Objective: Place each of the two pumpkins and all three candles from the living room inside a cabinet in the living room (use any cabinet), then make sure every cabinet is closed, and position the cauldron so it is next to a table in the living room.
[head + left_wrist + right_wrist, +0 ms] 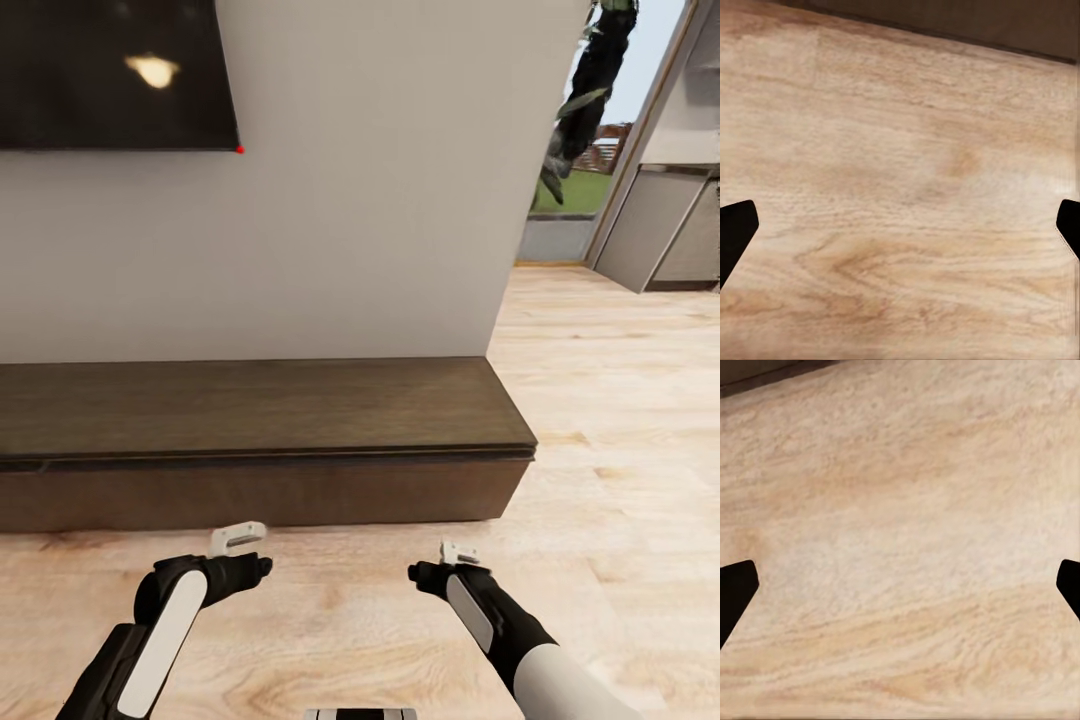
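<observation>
Head view had you facing the cabinet [260, 440], front shut, top bare. Your left hand [238, 540] and right hand [459, 553] hung over the floor [620, 420], both spread wide and empty. No pumpkins, candles or cauldron visible, so progress couldn't be judged.

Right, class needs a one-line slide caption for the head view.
Both open grippers, left and right, hover over plank floor facing the closed dark cabinet beneath a wall TV.
</observation>
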`<state>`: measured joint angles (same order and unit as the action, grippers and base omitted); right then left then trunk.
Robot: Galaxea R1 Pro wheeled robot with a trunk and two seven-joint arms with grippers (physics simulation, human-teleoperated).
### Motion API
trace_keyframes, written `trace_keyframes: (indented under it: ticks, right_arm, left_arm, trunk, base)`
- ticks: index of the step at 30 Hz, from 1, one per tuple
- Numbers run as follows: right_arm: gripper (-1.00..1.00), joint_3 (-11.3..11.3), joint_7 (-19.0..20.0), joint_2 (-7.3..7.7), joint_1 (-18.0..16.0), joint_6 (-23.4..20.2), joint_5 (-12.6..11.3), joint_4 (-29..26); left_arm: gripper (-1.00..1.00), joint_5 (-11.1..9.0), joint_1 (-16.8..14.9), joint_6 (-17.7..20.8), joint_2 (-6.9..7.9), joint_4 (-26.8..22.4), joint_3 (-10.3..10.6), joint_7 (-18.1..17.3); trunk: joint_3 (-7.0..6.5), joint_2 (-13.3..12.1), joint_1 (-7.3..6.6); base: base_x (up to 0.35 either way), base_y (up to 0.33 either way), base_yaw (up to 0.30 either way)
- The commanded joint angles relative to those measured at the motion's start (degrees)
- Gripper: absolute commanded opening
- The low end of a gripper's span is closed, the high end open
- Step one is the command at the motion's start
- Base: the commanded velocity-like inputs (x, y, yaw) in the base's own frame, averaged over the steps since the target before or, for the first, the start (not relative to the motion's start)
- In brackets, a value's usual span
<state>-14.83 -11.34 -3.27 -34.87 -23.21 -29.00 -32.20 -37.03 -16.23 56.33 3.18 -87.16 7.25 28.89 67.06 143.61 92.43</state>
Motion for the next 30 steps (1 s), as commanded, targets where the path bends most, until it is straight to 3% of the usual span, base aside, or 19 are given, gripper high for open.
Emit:
trace_keyframes:
  ticks: [1,14,20,30]
  right_arm:
    - [1.00,-0.21,-0.18,0.01,-0.02,-0.29,-0.61,-0.10]
    - [1.00,0.47,0.53,-0.07,-0.02,-3.98,-0.80,-0.16]
    - [1.00,2.67,0.62,0.02,-0.02,-5.41,-3.69,-0.23]
    - [1.00,2.52,0.60,0.02,-0.02,-5.86,-3.78,-0.24]
  left_arm:
    - [1.00,-0.71,-0.05,0.16,0.06,-0.04,-0.03,0.61]
    - [1.00,-1.11,-0.11,0.27,-0.01,0.15,-0.31,0.71]
    - [1.00,-1.13,-0.11,0.27,0.03,0.16,-0.31,0.72]
    - [1.00,-1.12,-0.11,0.27,0.04,1.00,-0.31,0.72]
  trunk:
    - [-0.18,0.00,-0.03]
    - [-3.06,-0.17,-0.37]
    - [-4.39,-0.25,-0.52]
    - [-6.56,-0.79,-0.99]
  base:
    - [0.000,0.000,0.000]
    - [0.000,0.000,0.000]
    - [0.000,0.000,0.000]
    - [0.000,0.000,0.000]
